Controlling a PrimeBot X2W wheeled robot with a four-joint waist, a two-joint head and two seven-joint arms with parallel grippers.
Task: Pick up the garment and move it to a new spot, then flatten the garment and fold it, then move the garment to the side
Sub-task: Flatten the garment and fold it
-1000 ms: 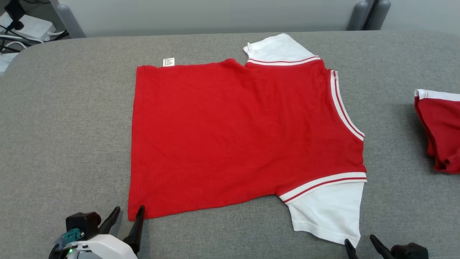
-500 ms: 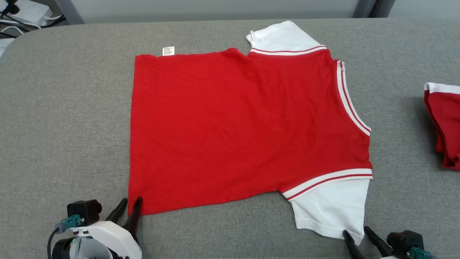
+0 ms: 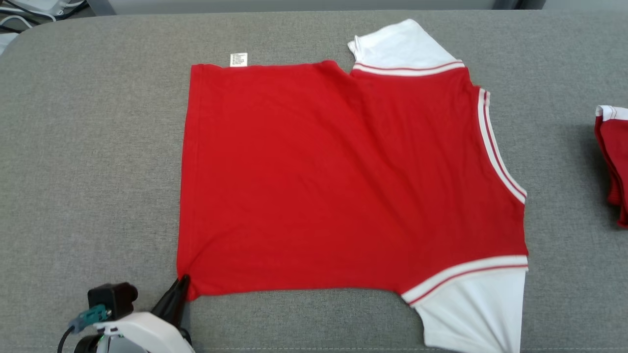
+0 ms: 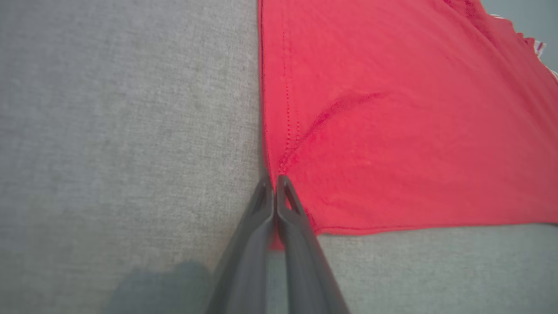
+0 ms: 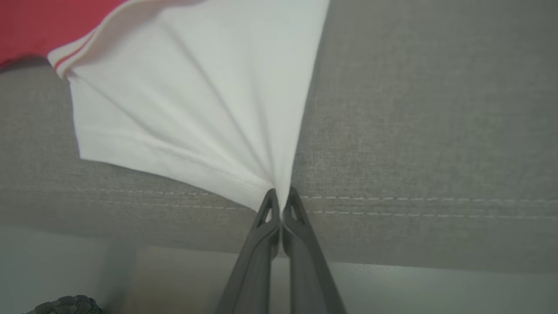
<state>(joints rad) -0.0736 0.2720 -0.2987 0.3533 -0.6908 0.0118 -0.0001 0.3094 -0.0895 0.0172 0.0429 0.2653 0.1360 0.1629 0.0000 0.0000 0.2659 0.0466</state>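
On the middle of the grey bench, spread wide and close to flat: the red garment, hem toward the robot's left, striped neck band toward its right, one white sleeve at the near edge and the other sleeve at the far side. Pinched at two near corners, seemingly so as to be stretched between them. At the near hem corner, the left gripper, closed tight on the red cloth, a short diagonal crease running up from the pinch in the left wrist view. At the outer corner of the near sleeve, the right gripper, likewise clamped shut on the fabric, white folds fanning out from the tips like rays, a sign of pull along the cloth. Sleeve corner drawn just over the stitched front edge of the bench. Judged to be the flattening step: body panel smooth, only faint ripples near the hem corner, folding not yet begun. Held by corners rather than mid-edge, probably to keep the whole near side taut. Risk of thin knit slipping out of such a narrow pinch. Further out, a small white label poking from the far edge, and well apart at the right of the bench, a second red piece with white trim, bunched.
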